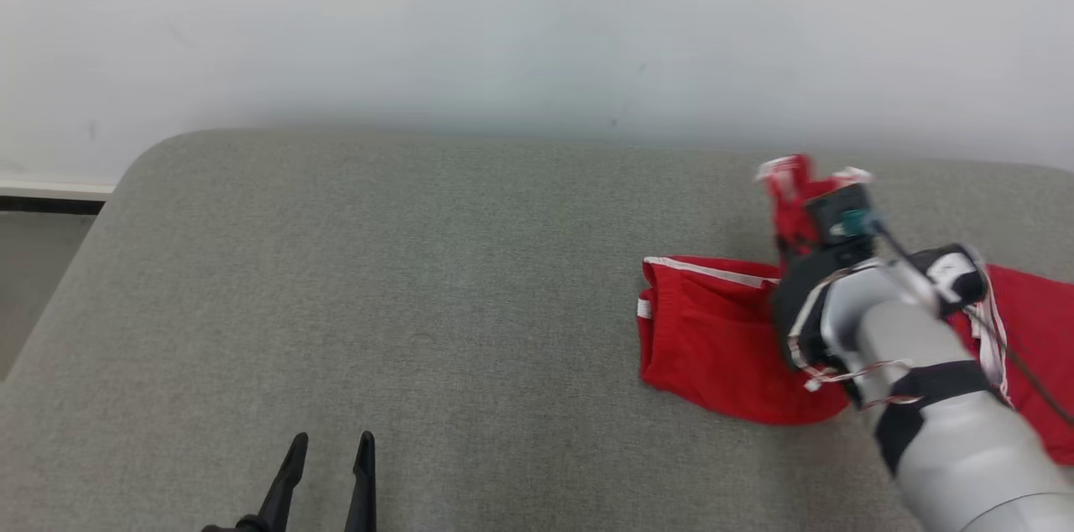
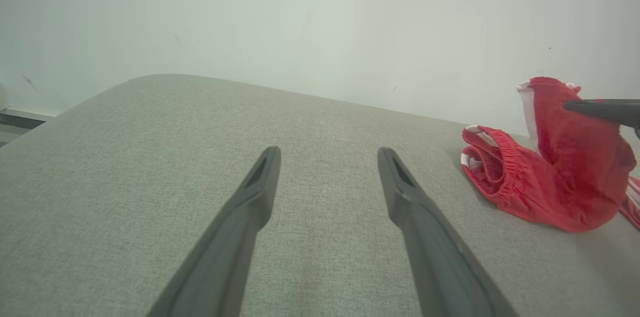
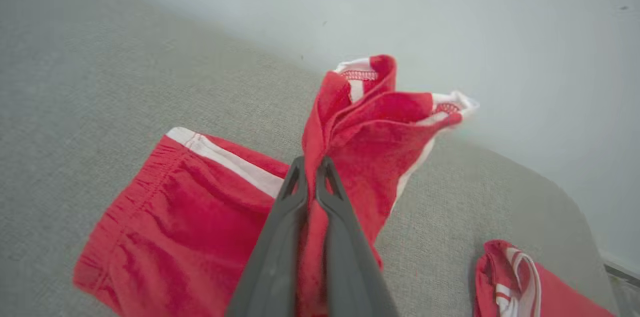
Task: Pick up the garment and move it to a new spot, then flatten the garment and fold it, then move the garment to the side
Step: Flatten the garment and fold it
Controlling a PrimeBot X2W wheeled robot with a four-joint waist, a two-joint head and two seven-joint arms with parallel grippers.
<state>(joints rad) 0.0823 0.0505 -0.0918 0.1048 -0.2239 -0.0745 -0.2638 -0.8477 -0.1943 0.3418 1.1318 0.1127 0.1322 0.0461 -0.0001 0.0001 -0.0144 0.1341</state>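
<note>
Nearest, left gripper (image 1: 333, 436) idle with fingers spread over the bare grey cushion (image 1: 419, 263); farther right, right gripper (image 3: 312, 161) clamped on a raised fold of the red garment (image 1: 713, 339), otherwise lying on the cushion; thin pinch, likely to slip if yanked.

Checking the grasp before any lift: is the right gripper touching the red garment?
Touching. The right wrist view shows the right gripper shut on a raised fold of the red garment.

Grey cushion (image 1: 419, 280), white wall (image 1: 503, 28).
</note>
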